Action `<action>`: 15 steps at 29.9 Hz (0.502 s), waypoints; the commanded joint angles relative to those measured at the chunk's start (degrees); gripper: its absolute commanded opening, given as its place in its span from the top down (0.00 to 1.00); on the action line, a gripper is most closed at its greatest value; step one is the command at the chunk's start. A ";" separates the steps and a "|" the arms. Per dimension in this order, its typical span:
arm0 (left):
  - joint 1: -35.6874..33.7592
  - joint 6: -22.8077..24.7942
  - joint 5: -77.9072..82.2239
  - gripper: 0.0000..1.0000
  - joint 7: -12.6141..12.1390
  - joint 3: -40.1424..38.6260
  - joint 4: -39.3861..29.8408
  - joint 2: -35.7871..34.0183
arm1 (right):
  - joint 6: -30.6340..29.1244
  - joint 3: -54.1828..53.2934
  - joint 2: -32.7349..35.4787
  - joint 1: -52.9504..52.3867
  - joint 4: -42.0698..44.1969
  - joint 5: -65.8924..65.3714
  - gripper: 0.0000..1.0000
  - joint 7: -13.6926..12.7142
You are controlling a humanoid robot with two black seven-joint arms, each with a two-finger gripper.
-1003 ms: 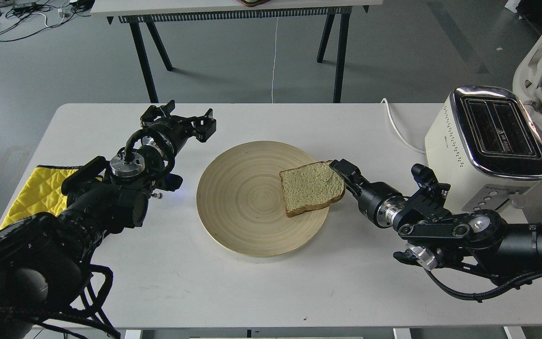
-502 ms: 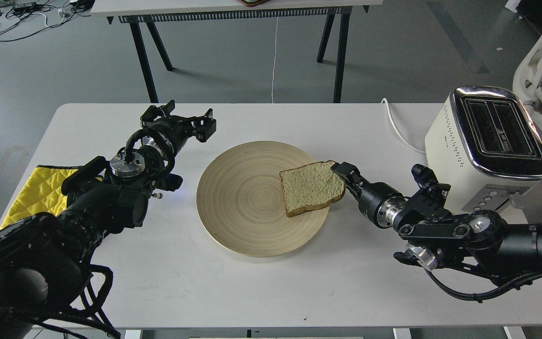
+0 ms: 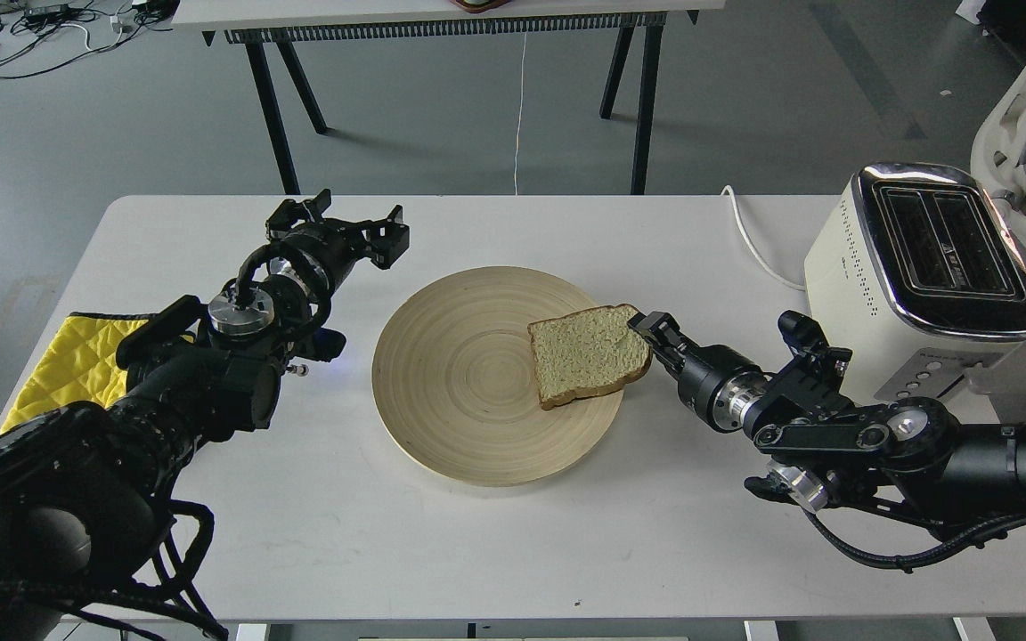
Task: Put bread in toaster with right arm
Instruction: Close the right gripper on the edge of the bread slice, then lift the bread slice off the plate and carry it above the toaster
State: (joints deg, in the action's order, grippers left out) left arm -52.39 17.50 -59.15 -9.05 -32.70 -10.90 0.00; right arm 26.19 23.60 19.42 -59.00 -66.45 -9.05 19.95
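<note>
The bread (image 3: 586,354) lies on the right side of a round wooden plate (image 3: 451,392), its right edge past the plate's rim. My right gripper (image 3: 645,328) comes in from the right and is closed on the slice's upper right crust; the lower finger is hidden under the bread. The toaster (image 3: 923,267) stands at the table's far right, both dark slots facing up and showing nothing inside. My left gripper (image 3: 346,228) is open and holds nothing, hovering left of the plate's far edge.
A yellow quilted cloth (image 3: 68,361) lies at the table's left edge under my left arm. The toaster's white cord (image 3: 749,240) runs across the table behind it. A white chair (image 3: 1025,98) stands beyond the toaster.
My right gripper has stayed in place and closed on the bread's edge, and the slice has not visibly lifted. The left arm has not moved.
</note>
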 commanded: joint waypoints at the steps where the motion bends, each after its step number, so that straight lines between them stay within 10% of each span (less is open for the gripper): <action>1: 0.00 -0.01 0.00 0.00 0.00 0.00 0.00 0.00 | 0.00 -0.13 0.00 -0.07 -0.17 -0.01 0.87 0.09; 15: 0.00 -0.01 0.00 0.00 0.00 0.00 0.00 0.00 | 0.00 -3.29 0.71 -2.08 -1.14 0.08 1.00 0.61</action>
State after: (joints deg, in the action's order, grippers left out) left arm -52.39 17.49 -59.15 -9.05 -32.70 -10.90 0.00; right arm 26.26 21.68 19.88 -60.27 -67.20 -8.97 20.50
